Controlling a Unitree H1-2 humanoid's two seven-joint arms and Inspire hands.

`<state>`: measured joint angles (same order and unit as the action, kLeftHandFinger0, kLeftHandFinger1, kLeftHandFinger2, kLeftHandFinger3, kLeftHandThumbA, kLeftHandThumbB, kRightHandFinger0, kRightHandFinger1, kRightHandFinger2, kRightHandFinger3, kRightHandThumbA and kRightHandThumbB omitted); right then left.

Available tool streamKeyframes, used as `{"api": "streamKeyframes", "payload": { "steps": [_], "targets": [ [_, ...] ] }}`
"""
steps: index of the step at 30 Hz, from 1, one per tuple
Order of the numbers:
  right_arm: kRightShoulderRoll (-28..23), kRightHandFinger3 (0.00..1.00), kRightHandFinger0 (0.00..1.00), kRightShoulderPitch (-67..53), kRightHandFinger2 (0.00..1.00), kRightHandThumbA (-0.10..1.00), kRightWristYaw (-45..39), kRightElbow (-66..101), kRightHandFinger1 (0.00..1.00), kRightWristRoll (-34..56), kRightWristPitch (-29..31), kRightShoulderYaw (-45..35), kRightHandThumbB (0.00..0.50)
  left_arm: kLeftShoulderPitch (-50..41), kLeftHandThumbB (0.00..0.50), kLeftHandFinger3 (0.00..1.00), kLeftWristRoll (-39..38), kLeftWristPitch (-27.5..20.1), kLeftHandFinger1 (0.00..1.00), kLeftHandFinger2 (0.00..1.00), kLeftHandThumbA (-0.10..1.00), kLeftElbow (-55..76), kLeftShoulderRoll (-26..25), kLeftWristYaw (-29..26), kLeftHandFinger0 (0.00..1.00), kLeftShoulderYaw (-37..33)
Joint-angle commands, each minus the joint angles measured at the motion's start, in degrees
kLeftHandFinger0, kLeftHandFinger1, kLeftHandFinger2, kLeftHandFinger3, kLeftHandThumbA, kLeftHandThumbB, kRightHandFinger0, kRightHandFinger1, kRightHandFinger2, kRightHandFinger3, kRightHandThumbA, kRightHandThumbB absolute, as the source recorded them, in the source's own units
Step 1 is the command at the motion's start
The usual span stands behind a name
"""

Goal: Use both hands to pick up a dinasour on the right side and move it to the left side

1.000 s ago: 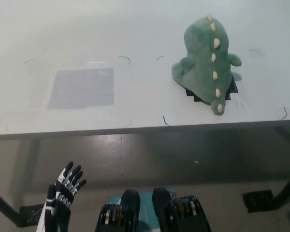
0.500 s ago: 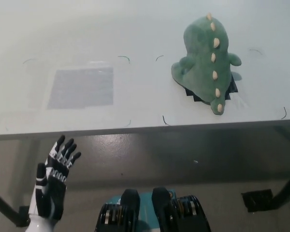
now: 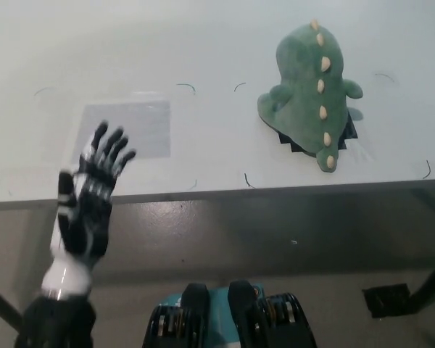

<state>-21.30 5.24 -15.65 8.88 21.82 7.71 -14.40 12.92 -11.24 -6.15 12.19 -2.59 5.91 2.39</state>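
A green plush dinosaur (image 3: 310, 90) with cream spikes down its back lies on the right part of the white table (image 3: 203, 43), over a small black jagged mat (image 3: 293, 143). My left hand (image 3: 87, 196) is raised at the lower left, open with fingers spread, its fingertips over the table's front edge near a grey rectangle (image 3: 123, 130). It is far from the dinosaur and holds nothing. My right hand is out of the picture.
Thin dark corner marks (image 3: 188, 88) outline squares on the table. The table's front edge (image 3: 217, 194) runs across the middle of the picture, with floor below it. A dark table foot (image 3: 388, 299) stands at the lower right.
My left hand has risen from below the table's front edge up to it and now overlaps the grey rectangle's lower corner. The dinosaur has not moved.
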Motion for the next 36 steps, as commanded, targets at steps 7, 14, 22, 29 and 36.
{"api": "streamKeyframes", "payload": {
  "steps": [7,14,22,29,36],
  "targets": [
    [-2.8,1.0,1.0,11.5,1.0,1.0,2.0,0.6,1.0,-1.1,-4.9,-0.2,0.225,19.6,0.474,1.0,3.6,4.0,1.0,1.0,1.0,-8.9,0.4,-2.7,1.0,-0.2],
    [-4.2,1.0,1.0,18.8,1.0,1.0,2.5,-1.7,1.0,-2.1,-9.3,0.4,0.176,29.1,0.36,1.0,5.0,3.5,1.0,1.0,1.0,-16.0,0.7,-3.2,1.0,-0.6],
    [-5.4,1.0,1.0,30.0,1.0,1.0,0.6,-11.6,1.0,-2.9,-11.3,2.0,0.084,40.8,0.374,1.0,5.8,0.1,1.0,1.0,1.0,-31.6,1.3,-3.4,1.0,-1.0],
    [-6.1,1.0,1.0,39.7,1.0,1.0,-1.3,-28.6,1.0,-5.4,-6.6,4.5,0.205,49.4,0.41,1.0,5.7,-0.3,1.0,1.0,1.0,-42.4,2.4,-4.5,1.0,-0.1],
    [-5.1,1.0,1.0,46.3,1.0,1.0,-1.8,-38.0,1.0,-5.8,-9.7,6.3,0.332,57.1,0.363,1.0,6.8,-1.7,1.0,1.0,1.0,-56.9,4.4,-6.4,1.0,0.1]
  ]
}}
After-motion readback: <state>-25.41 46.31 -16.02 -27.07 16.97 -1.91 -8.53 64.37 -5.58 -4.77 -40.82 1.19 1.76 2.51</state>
